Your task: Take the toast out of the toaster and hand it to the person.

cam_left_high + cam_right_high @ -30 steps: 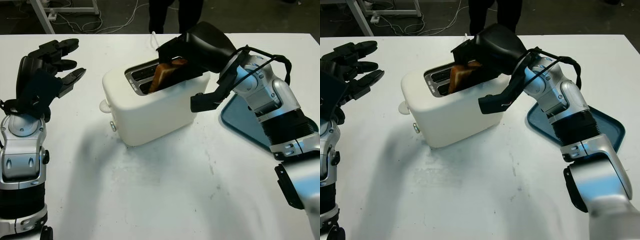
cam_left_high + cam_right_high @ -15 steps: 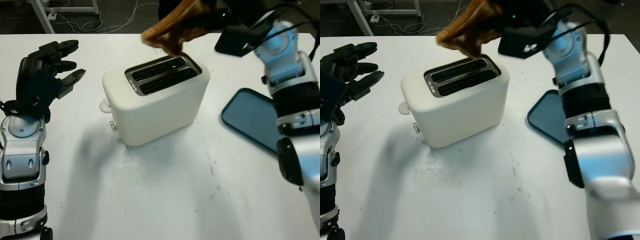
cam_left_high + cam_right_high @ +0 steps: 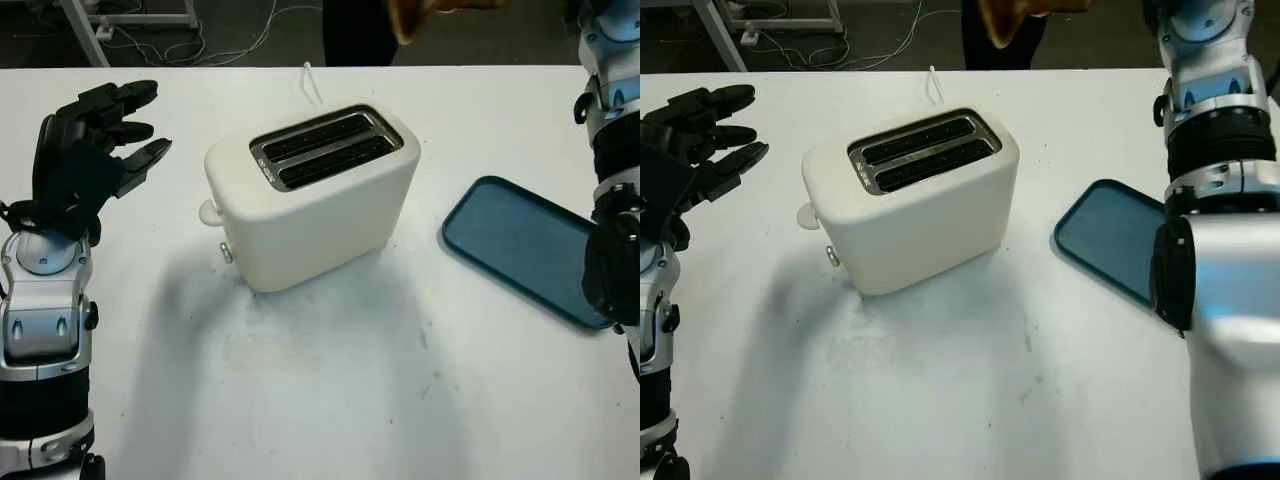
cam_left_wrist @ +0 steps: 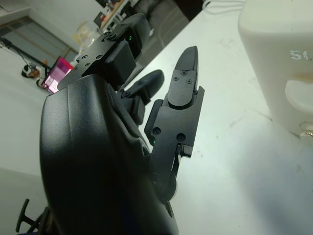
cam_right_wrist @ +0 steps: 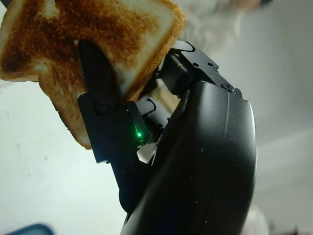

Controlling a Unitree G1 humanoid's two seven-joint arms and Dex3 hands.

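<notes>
The white toaster (image 3: 315, 195) stands mid-table with both slots showing nothing in them. A browned slice of toast (image 5: 93, 49) is pinched in my right hand (image 5: 117, 122), whose black fingers (image 5: 98, 73) press on its face. In the eye views the toast (image 3: 425, 12) is high at the top edge, past the table's far side, in front of a person's dark legs (image 3: 355, 30). My right arm (image 3: 610, 110) rises along the right edge. My left hand (image 3: 90, 135) is open, held above the table's left side, apart from the toaster.
A blue tray (image 3: 525, 250) lies flat to the right of the toaster. A white cord (image 3: 310, 80) trails behind the toaster. Beyond the far table edge are a dark floor, cables and a white frame (image 3: 100, 20).
My right hand has lifted the toast out of the toaster slot and carried it up and away toward the person at the far side. The left hand has stayed put.
</notes>
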